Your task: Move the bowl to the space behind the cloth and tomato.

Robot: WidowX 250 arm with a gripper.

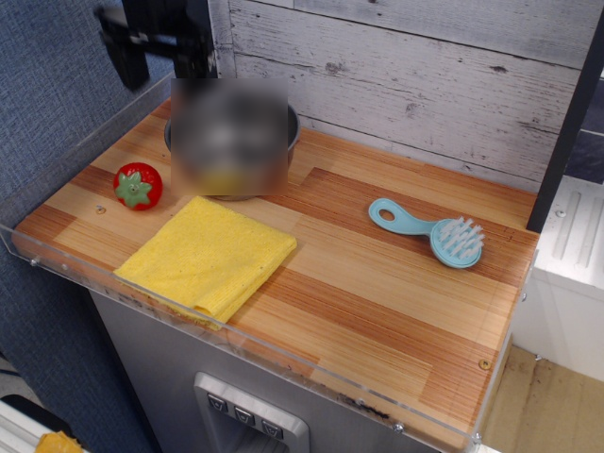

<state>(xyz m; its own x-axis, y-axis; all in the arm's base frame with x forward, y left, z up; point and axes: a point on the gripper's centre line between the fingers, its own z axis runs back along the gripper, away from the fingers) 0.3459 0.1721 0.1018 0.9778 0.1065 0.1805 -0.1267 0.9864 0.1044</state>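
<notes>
The bowl appears as a blurred grey patch at the back left of the wooden counter, against the plank wall. It sits behind the yellow cloth, which lies folded near the front edge. The red tomato with its green leaf top rests left of the bowl and behind the cloth's left corner. My gripper hangs above and to the left of the bowl at the top of the view. It is open, with nothing between its dark fingers, and clear of the bowl.
A light blue brush lies on the right half of the counter. A clear acrylic lip runs along the front and left edges. The plank wall closes the back.
</notes>
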